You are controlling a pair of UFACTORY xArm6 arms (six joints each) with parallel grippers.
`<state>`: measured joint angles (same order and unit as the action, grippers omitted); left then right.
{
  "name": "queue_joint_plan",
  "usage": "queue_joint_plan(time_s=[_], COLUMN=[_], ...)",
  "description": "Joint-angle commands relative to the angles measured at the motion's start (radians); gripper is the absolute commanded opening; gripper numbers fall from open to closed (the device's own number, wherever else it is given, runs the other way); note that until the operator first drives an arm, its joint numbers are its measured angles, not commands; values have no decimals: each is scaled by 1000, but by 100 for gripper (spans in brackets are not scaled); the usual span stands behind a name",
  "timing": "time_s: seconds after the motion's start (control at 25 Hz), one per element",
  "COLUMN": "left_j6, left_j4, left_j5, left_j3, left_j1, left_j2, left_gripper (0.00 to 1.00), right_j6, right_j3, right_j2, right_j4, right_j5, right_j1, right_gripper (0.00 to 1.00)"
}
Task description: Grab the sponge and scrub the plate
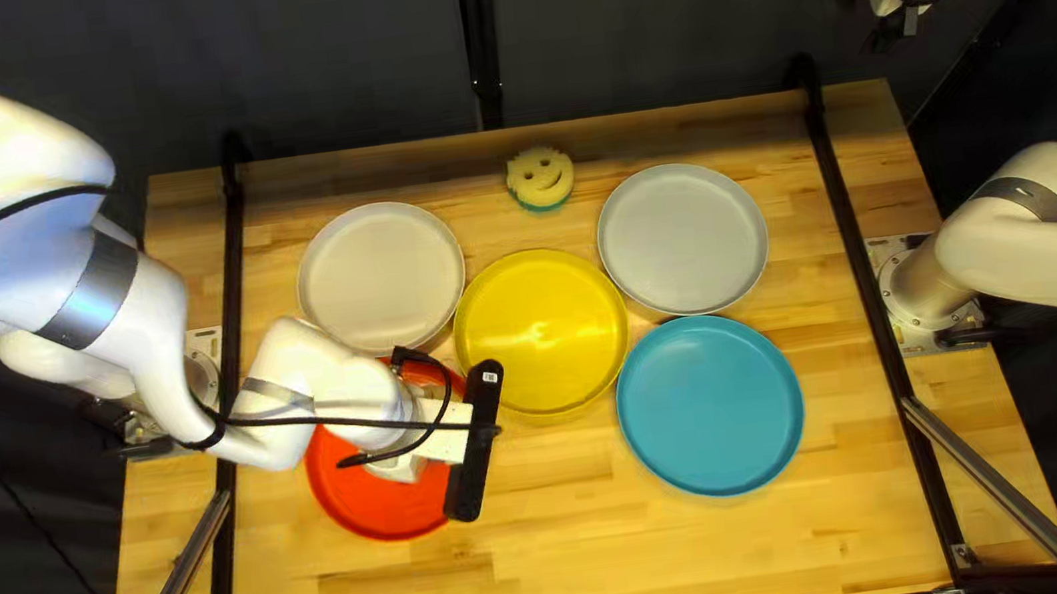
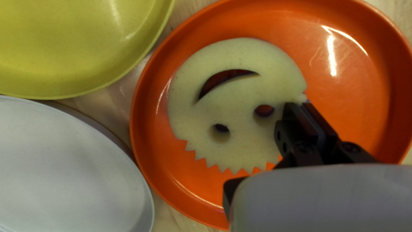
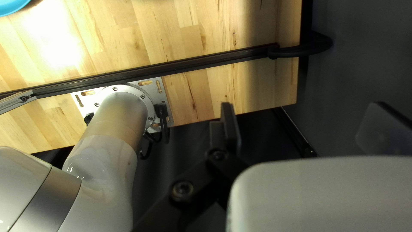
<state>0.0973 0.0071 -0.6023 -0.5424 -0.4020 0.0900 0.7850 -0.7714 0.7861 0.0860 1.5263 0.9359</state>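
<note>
My left hand (image 1: 475, 441) is low above the red plate (image 1: 339, 484), at the left of the table (image 1: 591, 585). Its two black fingers are closed on the edge of a pale yellow smiley-face sponge (image 2: 193, 120), pinching it beside one eye. The sponge lies broadside to my left wrist camera, with a curved mouth and two round eyes cut through it, red showing behind them, and a zigzag edge for hair. It covers the part of the red plate toward its neighbours; I cannot tell whether it touches the plate's surface.

Four more round plates sit on the table. A yellow plate (image 1: 541, 333) is in the middle, just beside the red one. A white plate (image 1: 381, 278) is beyond the red one, toward the far edge. A light gray plate (image 1: 683, 238) is to the right of the yellow, and a blue plate (image 1: 710, 405) lies in front of the gray one.

A second smiley sponge (image 1: 540, 179), yellow with a green underside, rests near the table's far edge, between the white and gray plates.

My right hand (image 1: 888, 27) is raised beyond the table's far right corner, well apart from the plates. Its fingers are spread wide with nothing between them, and its wrist camera looks back at my right arm's base (image 3: 124, 101).
</note>
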Motion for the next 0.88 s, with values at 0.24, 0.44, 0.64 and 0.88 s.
queue_joint_plan(time_s=[0.24,0.44,0.64,0.88], left_j6=[49,112,129,89], left_j4=[-80,-81,-86,-94], left_j5=[29,-9,-23,-27], left_j3=[-22,-71,-82,-7], left_j1=[-125,-181,-192,-138], left_j2=[-47,-63,-66,6], left_gripper=[0,0,0,0], right_j6=[0,0,0,0], right_j3=[0,0,0,0], right_j2=[0,0,0,0], right_j4=[0,0,0,0], right_j5=[0,0,0,0], right_j1=[0,0,0,0], right_gripper=[100,100,100,100])
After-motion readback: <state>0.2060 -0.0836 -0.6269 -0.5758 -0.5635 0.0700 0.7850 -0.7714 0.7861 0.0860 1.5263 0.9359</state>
